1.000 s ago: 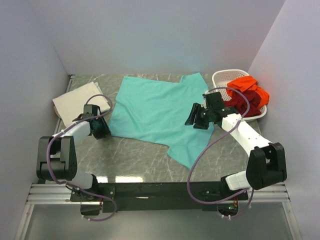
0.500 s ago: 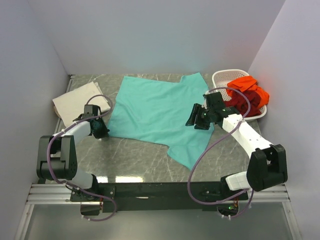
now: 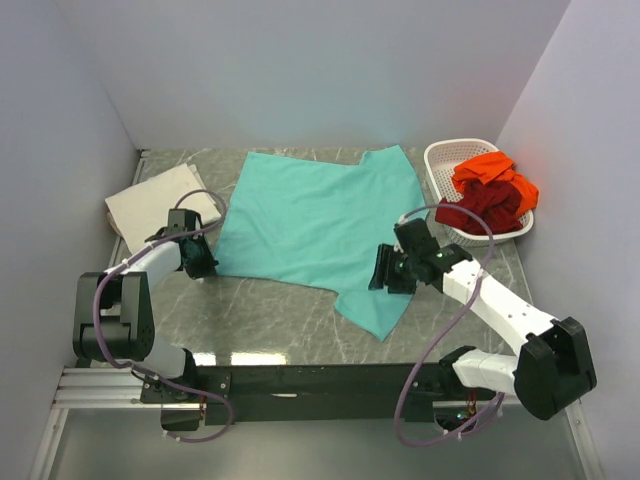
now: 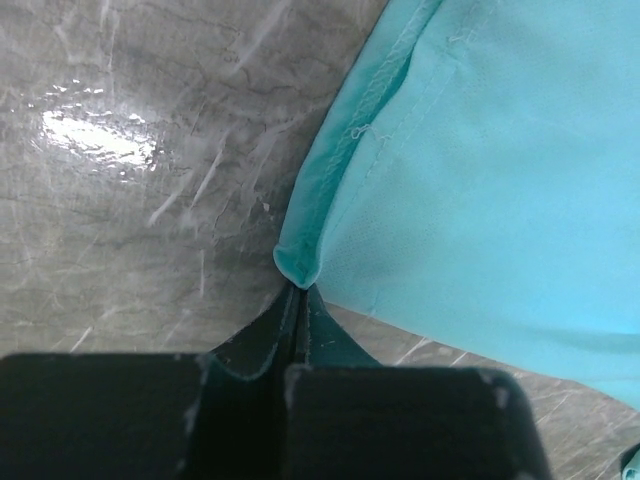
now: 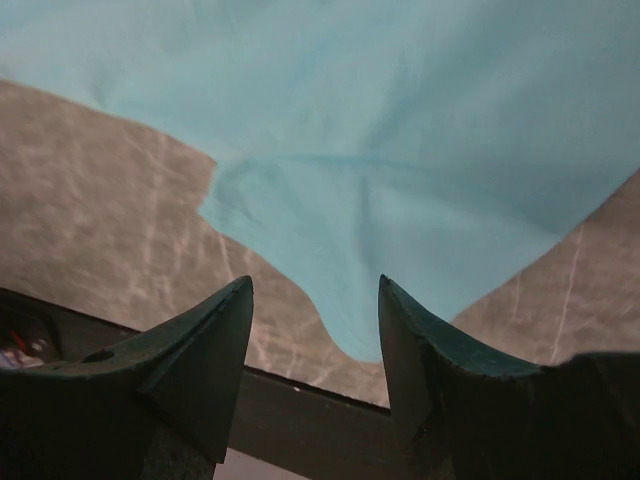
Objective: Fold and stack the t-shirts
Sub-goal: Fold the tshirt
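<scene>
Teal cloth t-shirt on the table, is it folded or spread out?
Spread out: the teal cloth t-shirt lies flat across the grey marble table, with no fold made.

Shirts partly out of sight
The dark red shirt covers part of the orange shirt; the teal shirt [image 4: 500, 180] runs off both wrist views' edges.

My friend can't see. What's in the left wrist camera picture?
Two black fingers are pinched shut on the corner of a teal t-shirt. The shirt spreads up and right over a shiny grey table.
</scene>
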